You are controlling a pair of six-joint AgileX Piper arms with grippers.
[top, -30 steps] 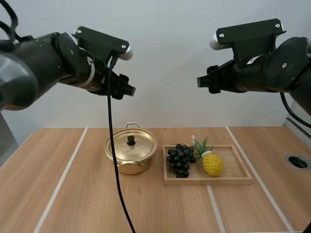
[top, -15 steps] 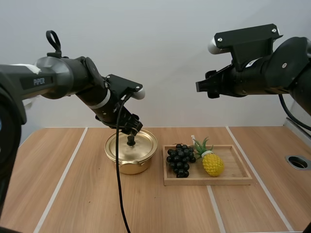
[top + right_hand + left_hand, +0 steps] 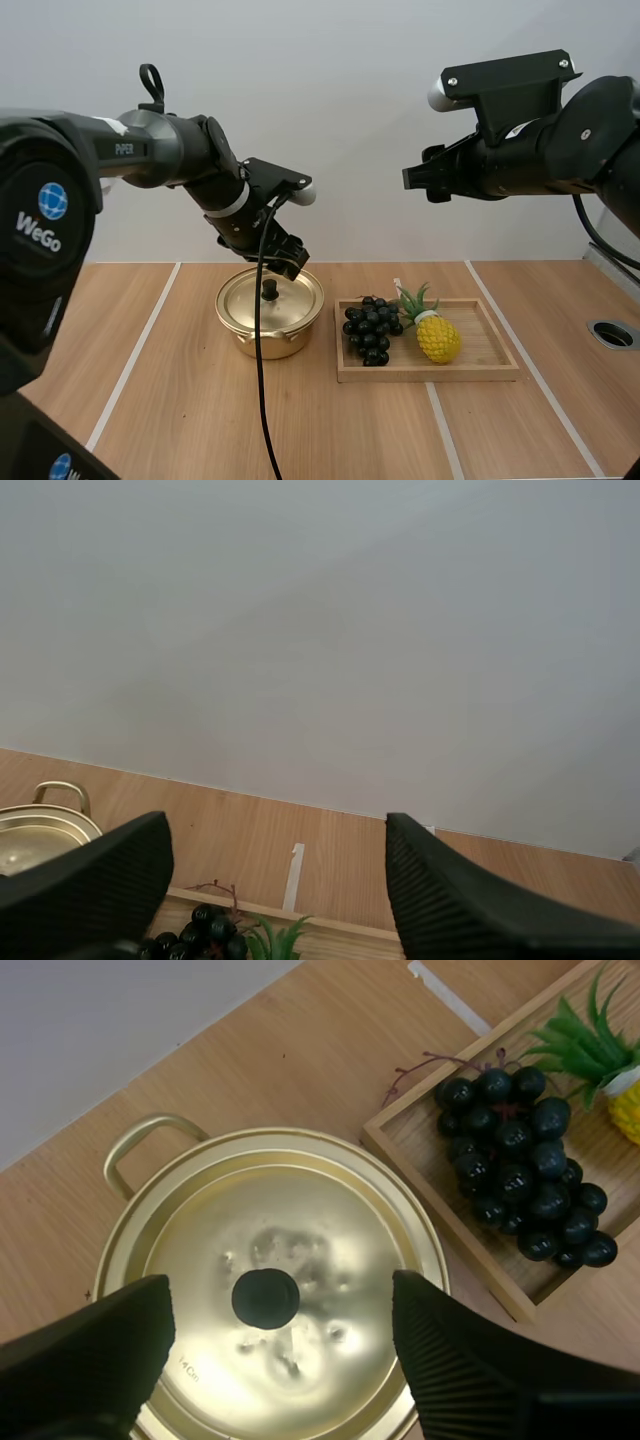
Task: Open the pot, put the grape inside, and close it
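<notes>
Item count: one gold pot (image 3: 262,338), one lid (image 3: 243,298) seated on it with one black knob (image 3: 269,291), one bunch of grapes (image 3: 371,328), one toy pineapple (image 3: 438,339) and one wooden tray (image 3: 481,370), all on the worktop (image 3: 140,400). The grapes lie in the tray's left half, beside the pineapple. The pot stands just left of the tray, lid closed. The left arm reaches forward and down, placing the left claw (image 3: 286,259) over the lid. In the left wrist view its fingers (image 3: 90,1355) stand apart, one on each side of the knob, with nothing pinched between them. The right arm is held high and roughly level, well above the tray. The right claw (image 3: 416,178) is likewise spread and holds nothing. Compared with half a second earlier, the left claw sits slightly further right above the knob. The right arm, pot, grapes and tray are unchanged.
</notes>
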